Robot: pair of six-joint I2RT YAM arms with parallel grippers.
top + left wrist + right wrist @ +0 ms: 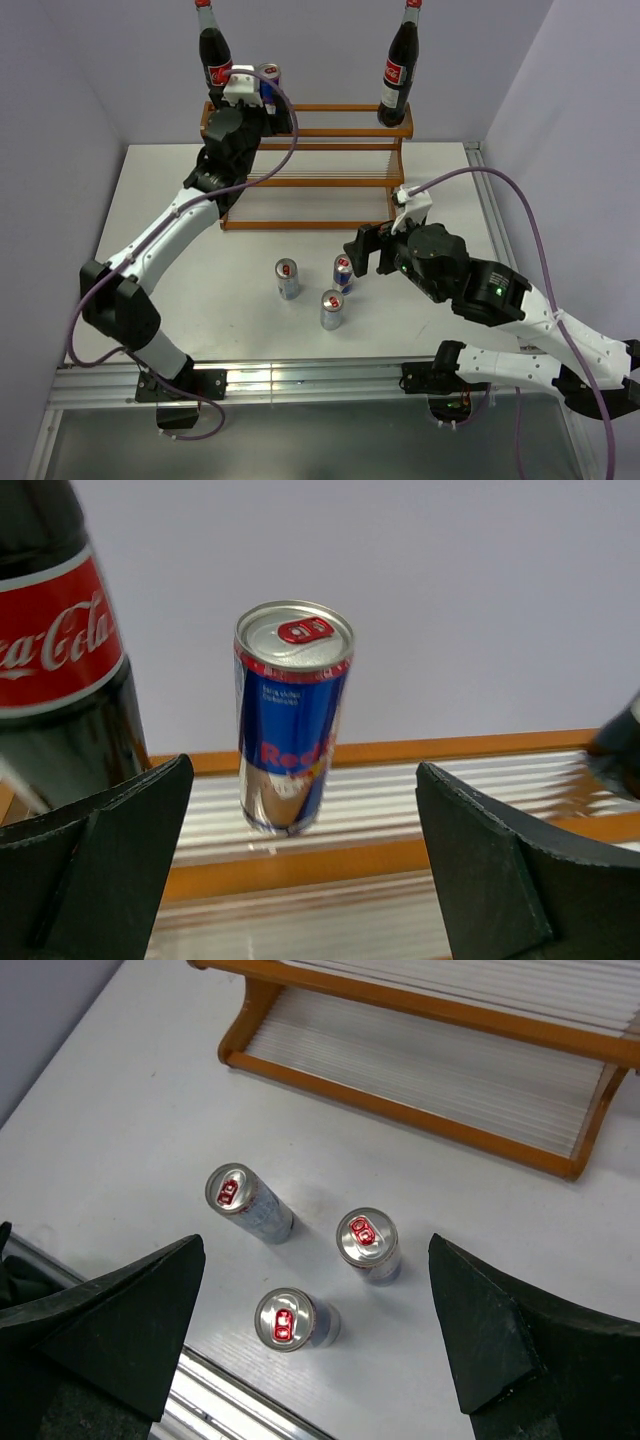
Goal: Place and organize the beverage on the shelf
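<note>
The shelf (330,183) stands at the back of the table. Two cola bottles (213,55) (397,72) stand at the ends of its top tier. One blue-and-silver can (268,76) stands upright next to the left bottle. My left gripper (258,104) is open just in front of that can (292,720) and does not touch it. The left bottle (60,660) is close beside it. Three more cans (287,279) (343,273) (331,309) stand on the table. My right gripper (315,1330) hovers open above these cans (240,1198) (368,1242) (290,1320), holding nothing.
A metal rail (300,380) runs along the table's near edge, close to the nearest can. Walls close in behind and beside the shelf. The shelf's two lower tiers (420,1070) hold nothing. The white table (170,190) extends left of the shelf.
</note>
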